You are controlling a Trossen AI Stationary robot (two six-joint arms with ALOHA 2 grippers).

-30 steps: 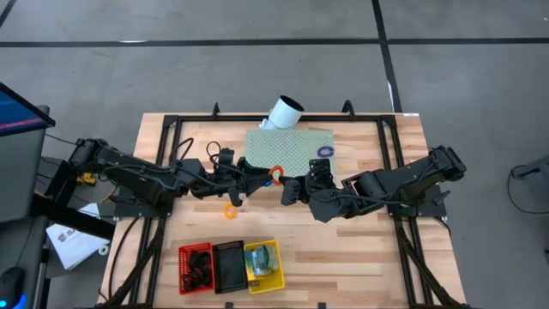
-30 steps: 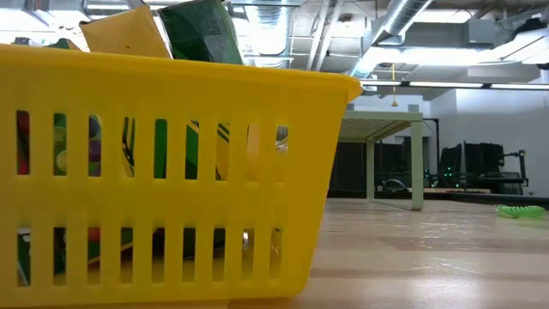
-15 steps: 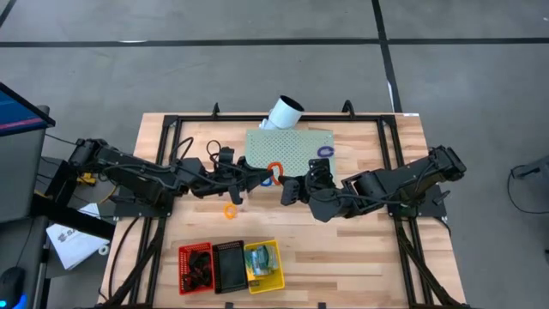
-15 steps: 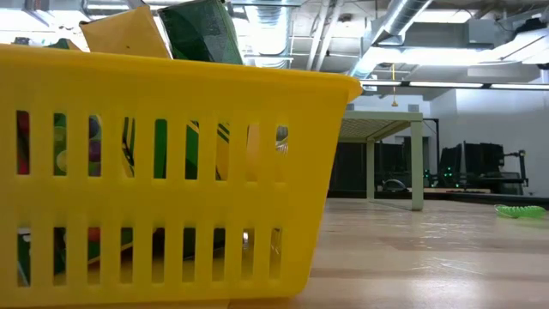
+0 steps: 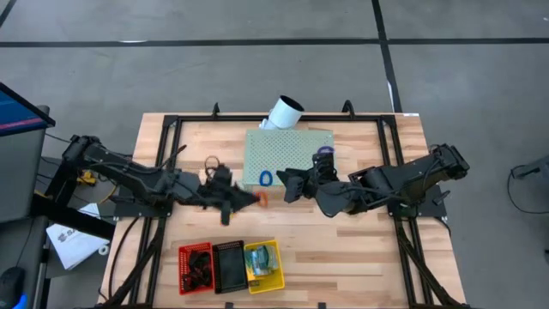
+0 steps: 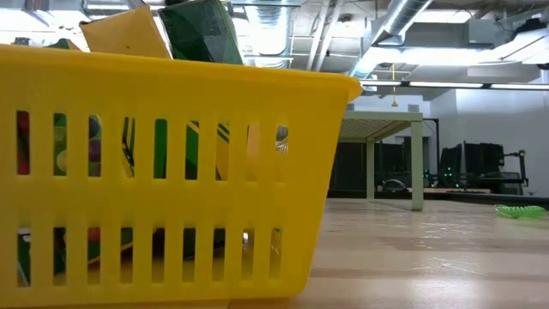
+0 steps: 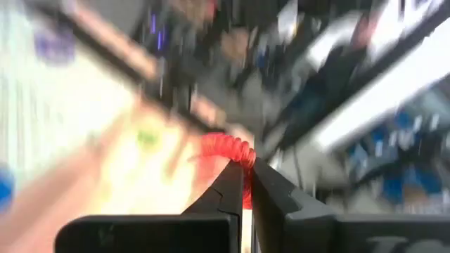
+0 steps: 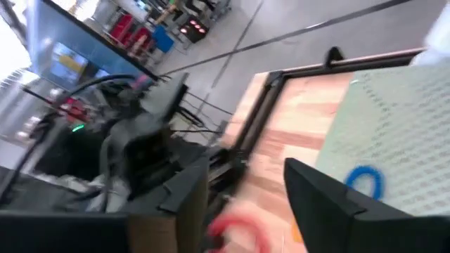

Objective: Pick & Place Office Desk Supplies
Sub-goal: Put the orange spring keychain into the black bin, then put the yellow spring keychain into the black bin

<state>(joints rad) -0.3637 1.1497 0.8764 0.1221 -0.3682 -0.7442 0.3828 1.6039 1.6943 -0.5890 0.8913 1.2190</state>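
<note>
The left gripper (image 7: 246, 184) has clamped its jaws on the red loop (image 7: 228, 151) and drawn back from the pale green block (image 5: 287, 154), while the right gripper (image 8: 242, 190), jaws now wide, has let go.

Two matte black jointed arms with cables, each ending in a black two-fingered hand (image 7: 246, 184)

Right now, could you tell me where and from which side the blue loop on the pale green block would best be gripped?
The blue loop lies flat near the pale green perforated block's front-left edge. Probably best taken from straight above, one finger inside the ring and one outside, pinching its thin cord. The open right gripper is nearest.
</note>
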